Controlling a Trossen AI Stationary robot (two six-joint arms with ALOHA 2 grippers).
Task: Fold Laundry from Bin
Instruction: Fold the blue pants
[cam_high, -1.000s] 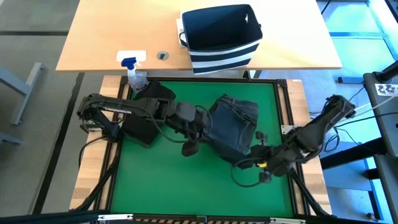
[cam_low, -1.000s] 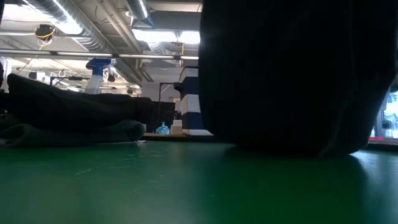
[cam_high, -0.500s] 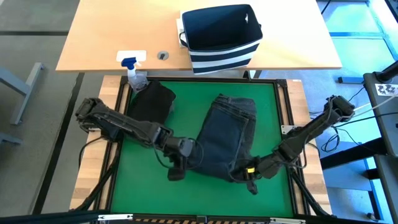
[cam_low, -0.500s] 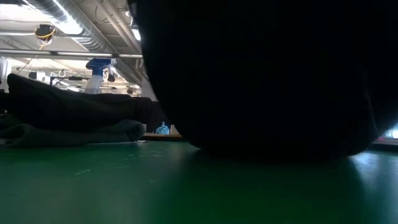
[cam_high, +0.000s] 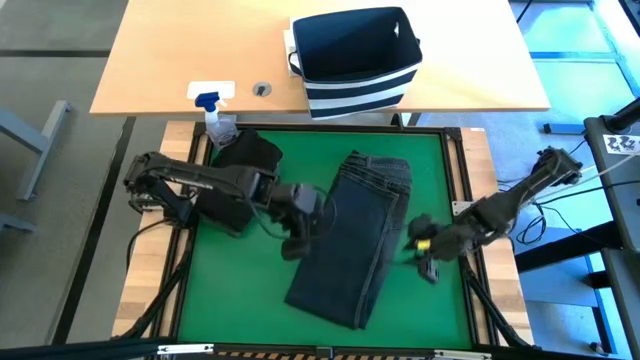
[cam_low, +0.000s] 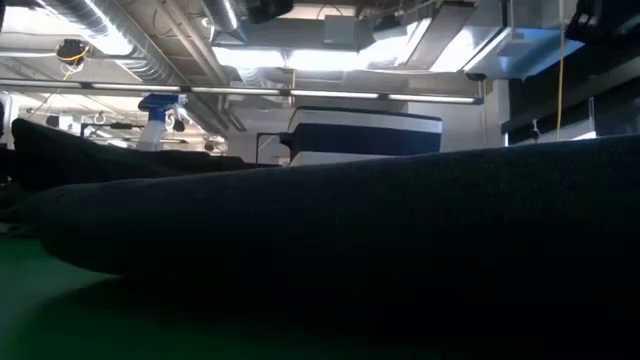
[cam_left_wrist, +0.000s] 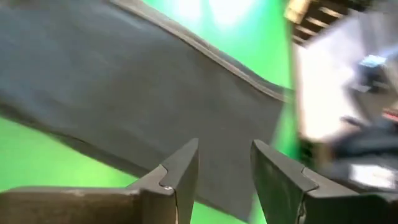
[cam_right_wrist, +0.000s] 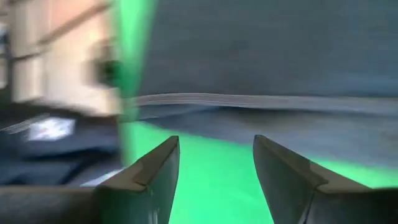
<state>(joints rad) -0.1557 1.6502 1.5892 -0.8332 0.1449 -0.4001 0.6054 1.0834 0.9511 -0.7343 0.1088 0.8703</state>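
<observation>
One dark garment (cam_high: 355, 245) lay spread lengthwise on the green mat (cam_high: 235, 290), not yet folded. Beside its left edge the left gripper (cam_high: 297, 243) stood with fingers parted, holding nothing; at its right edge the right gripper (cam_high: 424, 262) was likewise parted and free. Farther back, a black garment (cam_high: 243, 165) sat bunched at the mat's corner. Beyond, the bin (cam_high: 355, 60) appeared emptied.

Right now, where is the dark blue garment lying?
In the high view the dark blue garment lies stretched out on the green mat, between the left gripper and the right gripper, below the striped bin.
</observation>
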